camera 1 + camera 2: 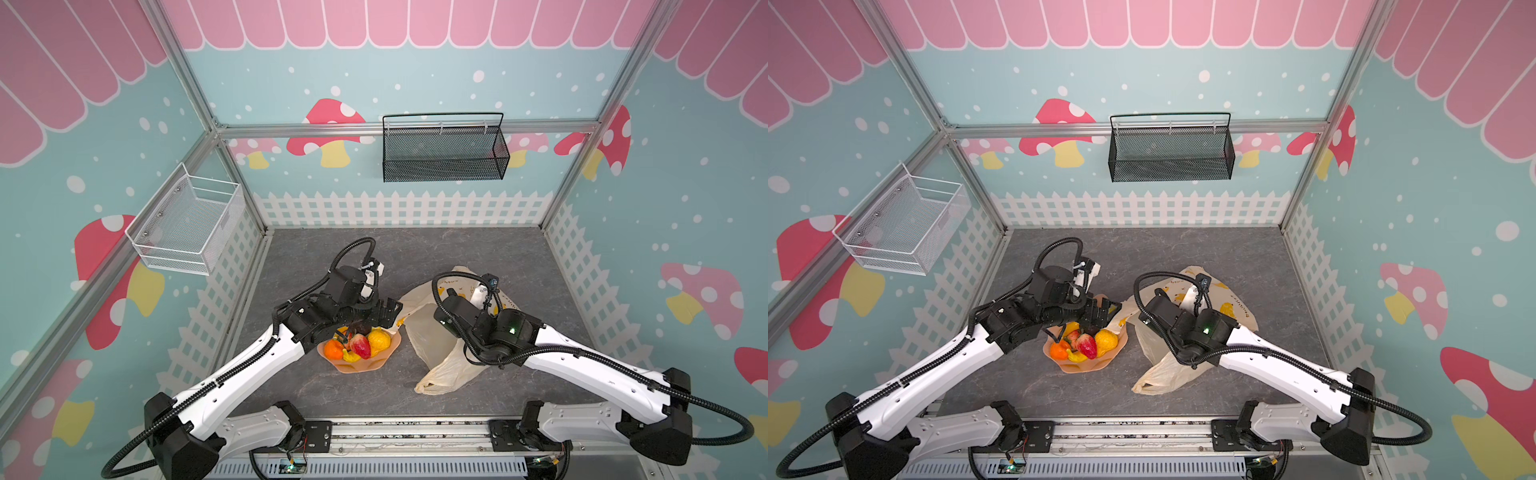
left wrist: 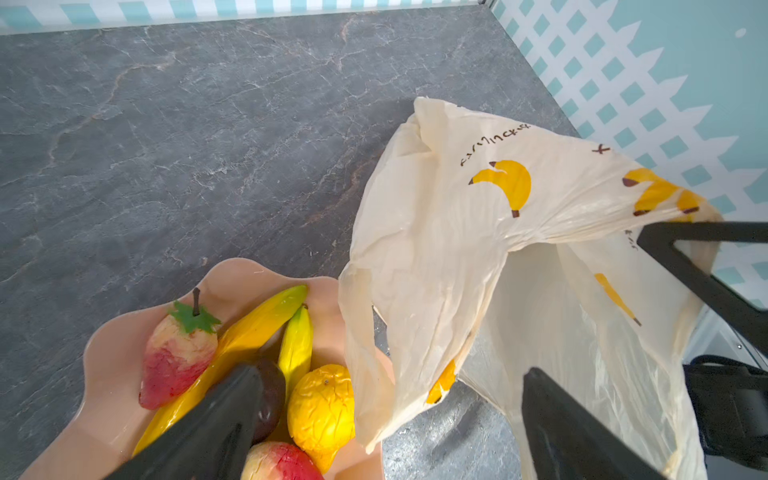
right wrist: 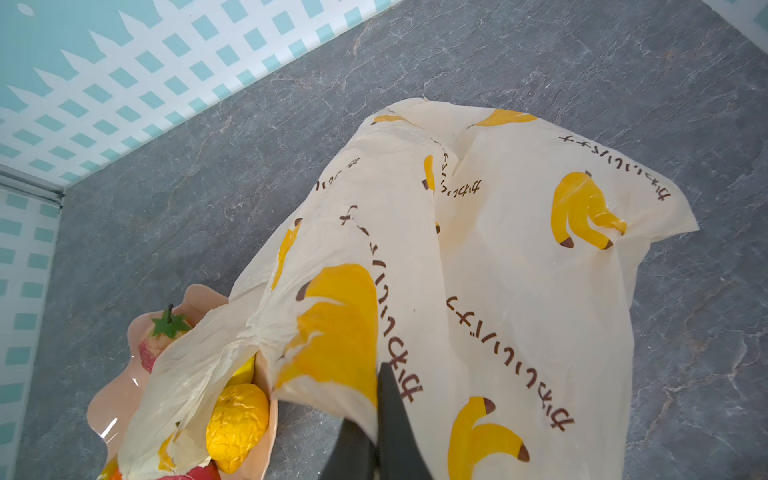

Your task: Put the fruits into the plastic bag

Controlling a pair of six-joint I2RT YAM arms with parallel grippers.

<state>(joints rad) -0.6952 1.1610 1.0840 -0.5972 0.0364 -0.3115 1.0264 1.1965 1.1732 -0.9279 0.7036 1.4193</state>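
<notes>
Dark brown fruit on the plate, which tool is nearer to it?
Left. The left tool is open right at the dark fruit, over the plate. The right tool is off past the plate's rim, shut on the bag.

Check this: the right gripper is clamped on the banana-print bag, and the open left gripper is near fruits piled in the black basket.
Wrong: the fruits are piled on the peach plate, clear in the left wrist view. Right gripper on the bag, left gripper open: correct.

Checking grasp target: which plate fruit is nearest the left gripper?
The dark brown round fruit, right at a fingertip of the left gripper; the only dark one.
</notes>
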